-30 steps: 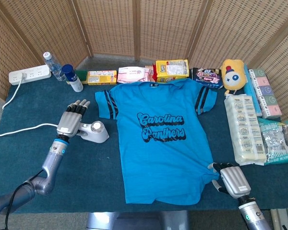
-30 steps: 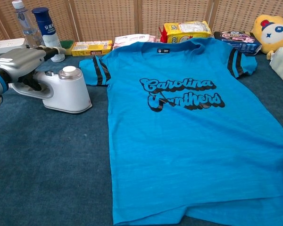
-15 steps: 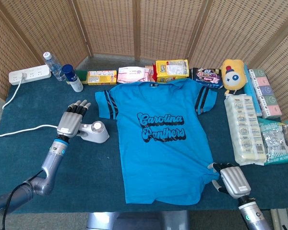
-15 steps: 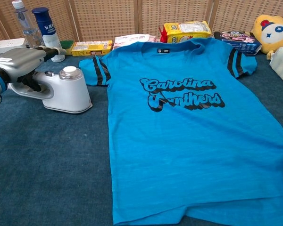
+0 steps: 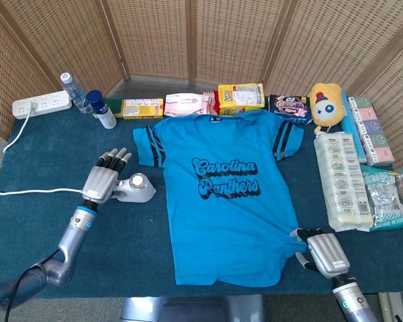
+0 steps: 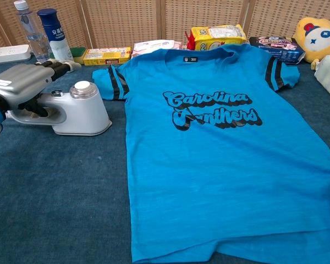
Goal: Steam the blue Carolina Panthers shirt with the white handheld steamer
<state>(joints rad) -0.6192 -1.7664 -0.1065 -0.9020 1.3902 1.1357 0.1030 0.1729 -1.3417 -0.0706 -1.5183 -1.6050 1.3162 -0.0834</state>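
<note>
While the left hand [image 5: 106, 180] lies over the handle of the white steamer [image 6: 80, 109], fingers stretched out past it and thumb hooked through its opening, I can't tell if it has a real hold, and that is the main risk: lift now and the steamer could tip or slide out onto the table [image 5: 47, 221]. Steamer sits on the table just left of the blue shirt [image 5: 228, 201], near the striped sleeve but apart from it. Its white cord [image 5: 27, 193] trails off to the left; a quick swing toward the shirt could snag it or drag it over the cloth. Shirt lies flat, face up, collar toward the snack boxes. Right hand [image 5: 324, 251] rests at the lower right hem, fingers on the cloth edge; whether it pinches or only presses I can't tell. If it slips, the fabric may bunch once the steamer is dragged across.

Against a second ago: steamer and left hand have shifted slightly right toward the shirt and the steamer has turned, cord straighter. Shirt and right hand unchanged.
</note>
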